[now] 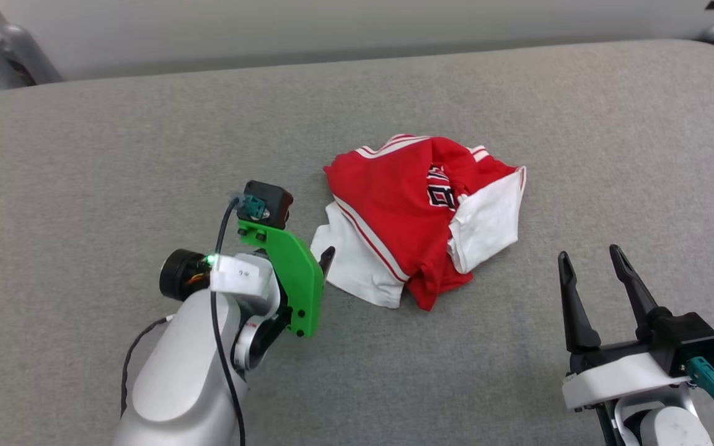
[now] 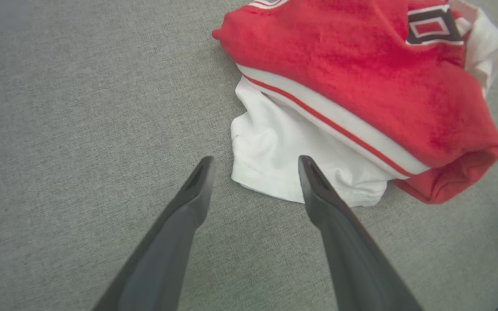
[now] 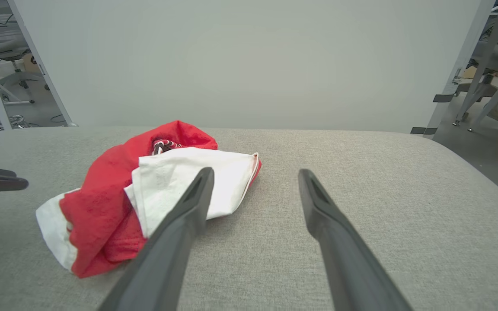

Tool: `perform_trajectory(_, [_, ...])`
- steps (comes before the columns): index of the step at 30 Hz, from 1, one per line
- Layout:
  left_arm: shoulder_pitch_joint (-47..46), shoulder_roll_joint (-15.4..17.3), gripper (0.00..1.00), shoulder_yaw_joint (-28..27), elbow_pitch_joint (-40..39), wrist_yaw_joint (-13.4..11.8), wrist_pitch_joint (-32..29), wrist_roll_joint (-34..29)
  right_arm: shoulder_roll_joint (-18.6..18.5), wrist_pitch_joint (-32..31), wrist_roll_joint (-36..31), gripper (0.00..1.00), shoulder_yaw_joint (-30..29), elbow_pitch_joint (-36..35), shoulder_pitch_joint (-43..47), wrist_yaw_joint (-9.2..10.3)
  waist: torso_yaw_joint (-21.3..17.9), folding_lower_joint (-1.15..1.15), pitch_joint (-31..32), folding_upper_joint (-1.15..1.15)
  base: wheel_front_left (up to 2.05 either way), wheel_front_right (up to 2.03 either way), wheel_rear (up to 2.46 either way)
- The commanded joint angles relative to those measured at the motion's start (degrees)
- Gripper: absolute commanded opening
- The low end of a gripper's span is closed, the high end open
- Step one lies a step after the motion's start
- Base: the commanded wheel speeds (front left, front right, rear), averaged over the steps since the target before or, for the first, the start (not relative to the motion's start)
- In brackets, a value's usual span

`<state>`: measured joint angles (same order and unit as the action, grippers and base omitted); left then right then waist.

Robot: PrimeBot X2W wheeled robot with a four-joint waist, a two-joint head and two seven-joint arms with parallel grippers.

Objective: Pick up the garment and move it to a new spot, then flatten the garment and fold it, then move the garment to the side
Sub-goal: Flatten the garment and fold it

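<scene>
Grey fabric surface (image 1: 115, 155), far edge rounded at the right corner, with open room all round the shirt (image 1: 394, 204). It lies mid-surface, crumpled, with no clear long axis; white sleeves (image 1: 357, 266) at near-left and right. Left gripper (image 2: 256, 162) spread wide, empty, just beside the near-left one. Right gripper (image 1: 589, 253) likewise wide, empty, apart at near-right. White panel (image 3: 249, 65) behind the far edge.

— What's under the work?
— You have a grey fabric-covered surface (image 1: 115, 155) with rounded corners.
— And on it?
— You'll find one crumpled red-and-white garment (image 1: 394, 204) lying near its middle.
</scene>
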<state>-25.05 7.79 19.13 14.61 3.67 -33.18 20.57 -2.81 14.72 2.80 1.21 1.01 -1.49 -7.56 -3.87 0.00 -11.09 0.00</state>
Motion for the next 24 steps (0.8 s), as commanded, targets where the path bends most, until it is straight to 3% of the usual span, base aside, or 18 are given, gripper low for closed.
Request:
perform_trajectory(1, [-1.46,0.54,1.00,-0.02,0.88,-0.80,-1.32,-0.22,-0.07,0.28,0.46,1.00,0.38,-0.22,-0.97,0.08,-2.56,0.00,-2.60,0.00,0.00,0.00,0.00])
perform_trajectory(6, [-3.27,1.48,1.00,-0.29,4.77,-2.30,-4.09,-0.74,-0.07,0.28,0.92,1.00,1.01,-0.27,-2.14,0.08,-4.29,0.00,-4.82,0.00,0.00,0.00,0.00])
perform_trajectory(16, [-5.19,0.96,1.00,-0.38,11.00,-2.62,-1.16,-0.52,-0.07,0.28,1.44,1.00,1.12,-0.47,-3.13,0.08,-4.92,0.00,-7.17,0.00,0.00,0.00,0.00])
perform_trajectory(17, [-5.09,0.84,0.93,-0.22,11.74,-2.43,-1.36,-0.33,-0.07,0.28,1.45,1.00,1.09,-0.46,-3.19,0.08,-4.88,0.00,-7.24,0.00,0.00,0.00,0.00])
perform_trajectory(18, [-4.94,0.79,0.33,-0.05,12.61,-2.21,-1.49,-0.15,-0.07,0.28,1.47,1.00,1.09,-0.42,-3.29,0.08,-4.82,0.00,-7.28,0.00,0.00,0.00,0.00])
perform_trajectory(19, [-4.79,0.77,0.00,0.01,13.24,-2.05,-1.45,0.02,-0.07,0.28,1.48,1.00,1.12,-0.37,-3.38,0.08,-4.77,0.00,-7.28,0.00,0.00,0.00,0.00])
perform_trajectory(24, [-3.38,1.68,0.00,-1.50,14.40,-1.75,3.49,1.25,-0.07,0.28,1.41,1.00,0.51,0.24,-3.23,0.08,-3.30,0.00,-5.36,0.00,0.00,0.00,0.00])
